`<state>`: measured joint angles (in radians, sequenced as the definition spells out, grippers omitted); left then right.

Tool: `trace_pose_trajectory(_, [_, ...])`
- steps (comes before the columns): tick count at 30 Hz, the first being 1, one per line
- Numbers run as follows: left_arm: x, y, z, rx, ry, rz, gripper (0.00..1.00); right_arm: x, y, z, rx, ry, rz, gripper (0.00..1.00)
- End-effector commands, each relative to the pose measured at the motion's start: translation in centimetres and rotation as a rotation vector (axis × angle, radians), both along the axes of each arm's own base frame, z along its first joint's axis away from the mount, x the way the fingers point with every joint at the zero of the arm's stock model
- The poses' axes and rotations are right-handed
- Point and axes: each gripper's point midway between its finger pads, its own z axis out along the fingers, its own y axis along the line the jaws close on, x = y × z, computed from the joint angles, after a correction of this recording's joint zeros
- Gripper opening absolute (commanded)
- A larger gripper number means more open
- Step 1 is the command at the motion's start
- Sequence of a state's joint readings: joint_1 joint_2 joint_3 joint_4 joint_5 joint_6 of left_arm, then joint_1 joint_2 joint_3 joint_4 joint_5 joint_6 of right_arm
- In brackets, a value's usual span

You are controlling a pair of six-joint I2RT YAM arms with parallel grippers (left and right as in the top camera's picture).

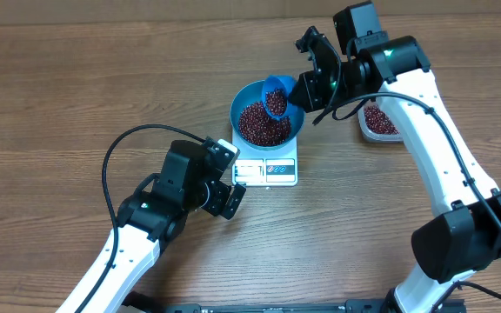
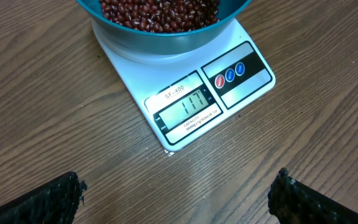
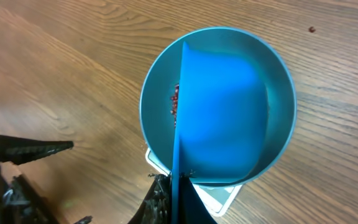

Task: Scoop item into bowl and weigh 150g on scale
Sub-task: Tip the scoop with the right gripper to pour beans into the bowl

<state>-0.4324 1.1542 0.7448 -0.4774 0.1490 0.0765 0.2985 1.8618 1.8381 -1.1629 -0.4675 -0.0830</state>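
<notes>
- The blue bowl sits on the white scale and holds a heap of maroon beans. The scale's display reads 117.
- A clear tub, well right of the bowl and partly behind the right arm, holds more beans.
- The right gripper is clamped tight on a small blue scoop, which is tilted over the bowl's rim with beans in it.
- The left gripper hovers near the scale's front edge, spread wide and empty.

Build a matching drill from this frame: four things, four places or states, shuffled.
1 bowl
2 scoop
3 left gripper
4 tub

A open, near the front of the scale
B on the scale
C partly under the right arm
D tipped over the bowl, held by the right gripper

Pairs: 1-B, 2-D, 3-A, 4-C
</notes>
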Motion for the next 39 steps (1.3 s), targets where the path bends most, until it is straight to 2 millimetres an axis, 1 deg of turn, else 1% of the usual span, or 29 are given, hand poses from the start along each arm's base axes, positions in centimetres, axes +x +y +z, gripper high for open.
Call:
trace_pose_trajectory(1, [-0.1, -0.1, 0.0, -0.009, 0.002, 0.01, 1.0, 0.8, 0.2, 1.5, -0.008, -0.062, -0.012, 0.04])
trace_pose_trajectory(9, [-0.1, -0.1, 0.0, -0.009, 0.002, 0.01, 1.0, 1.6, 0.6, 1.9, -0.014, -0.114, -0.013, 0.04])
trace_pose_trajectory(15, [-0.1, -0.1, 0.0, -0.009, 0.002, 0.01, 0.99, 1.4, 1.2, 1.9, -0.016, -0.12, 0.0, 0.04])
trace_pose_trajectory(39, [-0.1, -0.1, 0.0, -0.009, 0.002, 0.01, 1.0, 1.4, 0.8, 1.6, -0.038, -0.115, -0.01, 0.04])
